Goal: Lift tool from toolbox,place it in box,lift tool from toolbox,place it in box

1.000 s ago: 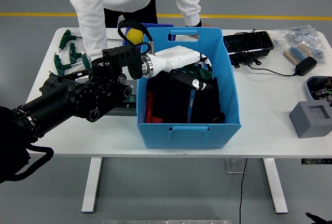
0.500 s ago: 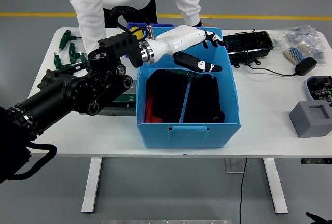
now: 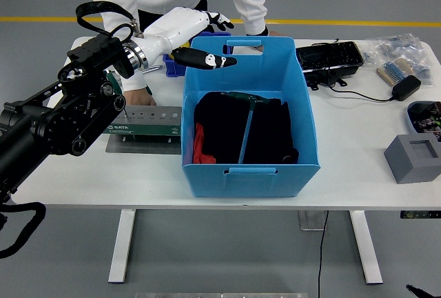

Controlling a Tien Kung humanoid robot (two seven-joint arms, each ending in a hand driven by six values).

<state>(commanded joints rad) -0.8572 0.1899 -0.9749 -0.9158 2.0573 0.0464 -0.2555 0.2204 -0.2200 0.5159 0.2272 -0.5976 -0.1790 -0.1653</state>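
Note:
My left hand [image 3: 219, 38] is white on a black arm and hovers over the back left corner of the blue box [image 3: 251, 171]. Its fingers [image 3: 207, 58] are spread and hold nothing. Inside the box a green-handled tool [image 3: 246, 101] with a thin blue shaft lies on dark items, beside a red piece [image 3: 198, 143]. The green toolbox tray [image 3: 146, 123] lies left of the box, partly behind my arm. A person in white sleeves stands at the far side, one hand [image 3: 138, 96] resting by the tray, the other [image 3: 258, 32] at the box's back rim.
A small blue bin [image 3: 172, 67] sits behind my hand. Right of the box are a black tray [image 3: 329, 58] with a cable, plastic bags [image 3: 400, 45], a brush [image 3: 391, 72], a black adapter [image 3: 406, 87], a grey block [image 3: 413, 158] and a blue bin [image 3: 424, 114].
My left hand rose out of the blue box and swung back to the left, now empty. The green-handled tool stays lying inside the box.

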